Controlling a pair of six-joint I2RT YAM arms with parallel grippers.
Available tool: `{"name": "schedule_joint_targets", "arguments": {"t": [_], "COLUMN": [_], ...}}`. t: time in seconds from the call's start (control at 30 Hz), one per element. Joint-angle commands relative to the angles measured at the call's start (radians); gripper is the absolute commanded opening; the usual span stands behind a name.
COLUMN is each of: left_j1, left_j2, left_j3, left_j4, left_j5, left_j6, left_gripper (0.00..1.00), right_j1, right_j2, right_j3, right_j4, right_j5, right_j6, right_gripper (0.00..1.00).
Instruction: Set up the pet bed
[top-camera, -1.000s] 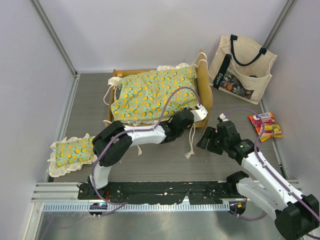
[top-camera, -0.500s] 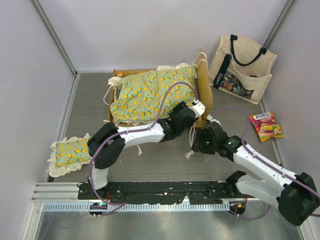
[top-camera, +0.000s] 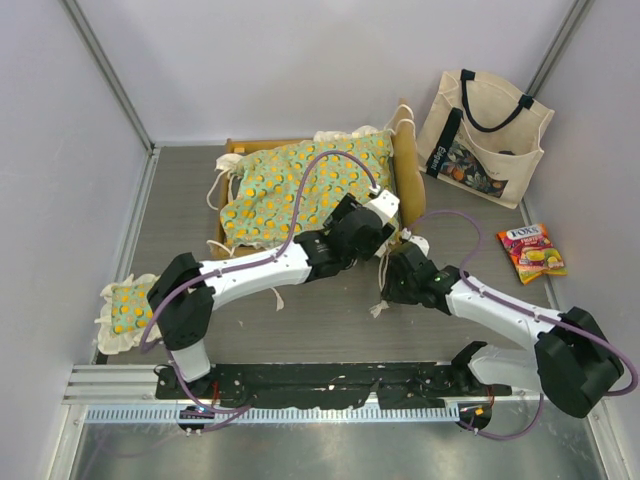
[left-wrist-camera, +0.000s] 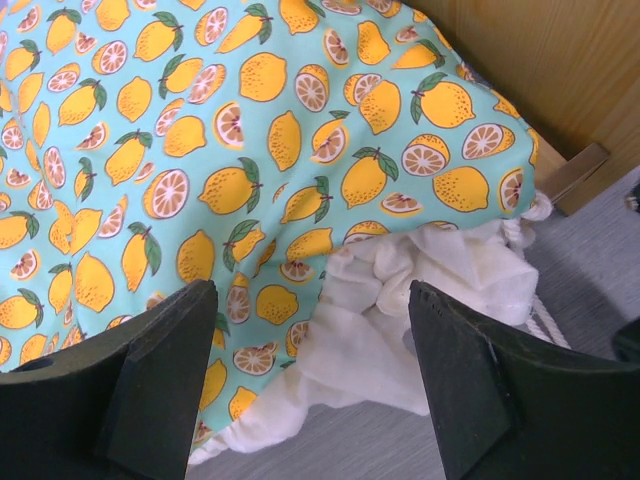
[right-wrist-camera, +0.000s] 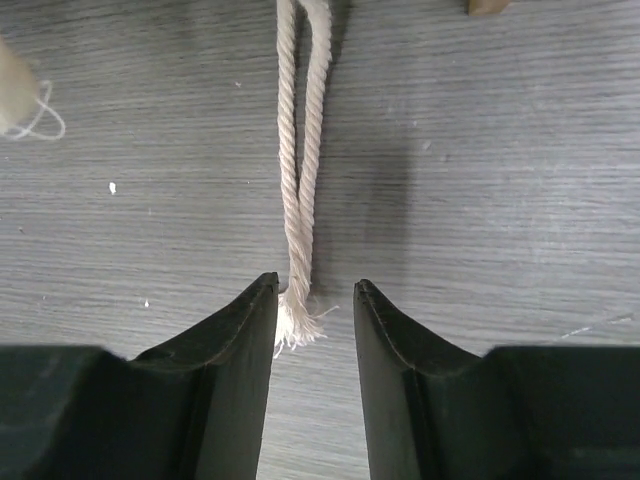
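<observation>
Right end effector (right-wrist-camera: 315, 292) over grey tabletop (right-wrist-camera: 500, 150)

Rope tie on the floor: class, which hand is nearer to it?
Right. The right hand straddles the frayed end of the tie; the left hand hovers above the cushion.
</observation>
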Motion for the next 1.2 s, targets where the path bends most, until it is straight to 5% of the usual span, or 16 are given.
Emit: {"name": "schedule_joint_targets", "arguments": {"t": [0.0, 0.33, 0.53, 0.83, 1.17], "left_j1": [0.007, 0.012, 0.016, 0.016, 0.015], "left_j2": [-0.077, -0.228, -0.338, -0.392, -0.314], "left_j3": [0.020, -0.049, -0.146, -0.376, -0.402], "left_j4": [-0.039, -0.097, -0.065, 0.097, 0.188], "left_j5": [0.006, 0.047, 0.164, 0.369, 0.472], "left_j6": [-0.105, -0.283, -0.385, -0.673, -0.747], "left_gripper": [0.81, 0.83, 0.83, 0.77, 0.71], "right_j1": [0.005, 0.005, 0.007, 0.007, 0.007], "right_j2": [0.032, 0.068, 0.028, -0.194, -0.127], "right_j3": [0.015, -0.053, -0.065, -0.079, -0.094], "right_j4": [0.087, 0.130, 0.114, 0.048, 0.035], "right_j5": [0.011, -0.026, -0.028, -0.071, -0.118], "right_j6": [-0.015, -0.002, 0.005, 0.019, -0.002], "right_gripper": [0.41, 0.36, 0.09, 0.11, 0.17]}}
